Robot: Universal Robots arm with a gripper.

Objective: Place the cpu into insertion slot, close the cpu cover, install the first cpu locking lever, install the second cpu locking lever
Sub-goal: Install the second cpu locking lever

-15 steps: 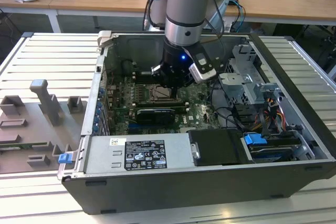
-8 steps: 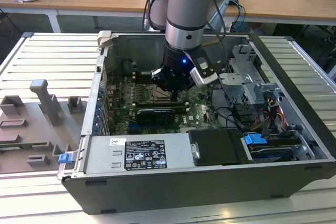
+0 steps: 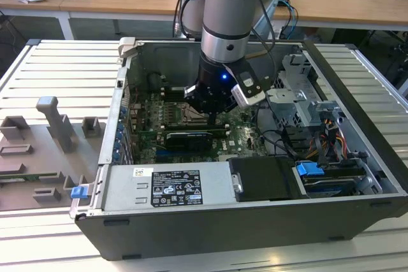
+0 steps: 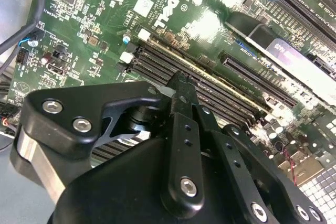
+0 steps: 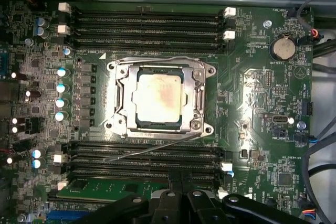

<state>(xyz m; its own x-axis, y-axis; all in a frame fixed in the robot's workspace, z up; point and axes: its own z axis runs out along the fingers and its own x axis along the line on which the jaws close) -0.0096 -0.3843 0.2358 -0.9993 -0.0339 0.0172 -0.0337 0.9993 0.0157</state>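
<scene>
1. The cpu (image 5: 159,99) is seated in the insertion slot (image 5: 122,99) mid motherboard (image 5: 252,98), cpu cover (image 5: 197,80) closed over it.
2. Memory slots (image 5: 144,24) flank the slot.
3. The gripper (image 4: 181,85) is held above, fingers pressed together, empty.

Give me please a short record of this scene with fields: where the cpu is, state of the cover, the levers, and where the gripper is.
cpu: the cpu lies flat inside the insertion slot
cover: the cpu cover lies down over the slot, framing the chip
levers: one thin lever runs slanted beside the socket over the memory slots; another wire runs along the opposite edge; whether either is latched cannot be told
gripper: the gripper is inside the computer case, just above the motherboard beside the socket, holding nothing visible
</scene>
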